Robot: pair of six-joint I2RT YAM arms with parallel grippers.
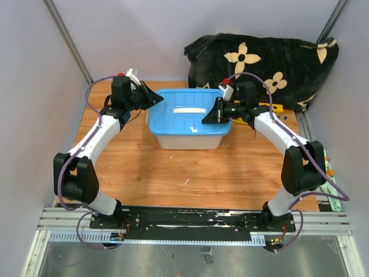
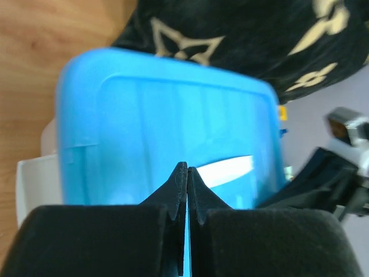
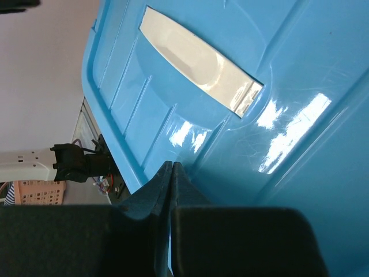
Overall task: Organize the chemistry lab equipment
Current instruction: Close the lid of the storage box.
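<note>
Blue lid (image 1: 189, 113) sits on bin (image 1: 190, 140) — contents hidden, yellow rack partly in view. Left gripper (image 1: 157, 98), right gripper (image 1: 206, 117) both clenched, empty, at lid edges. Fits packed or still-unopened.

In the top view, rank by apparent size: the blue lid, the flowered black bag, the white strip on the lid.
Largest to smallest:
1. Bag, though it sits farther back, so its lead over the lid is unsure.
2. Lid, partly covered by both grippers.
3. Strip, clearly smallest.
</note>
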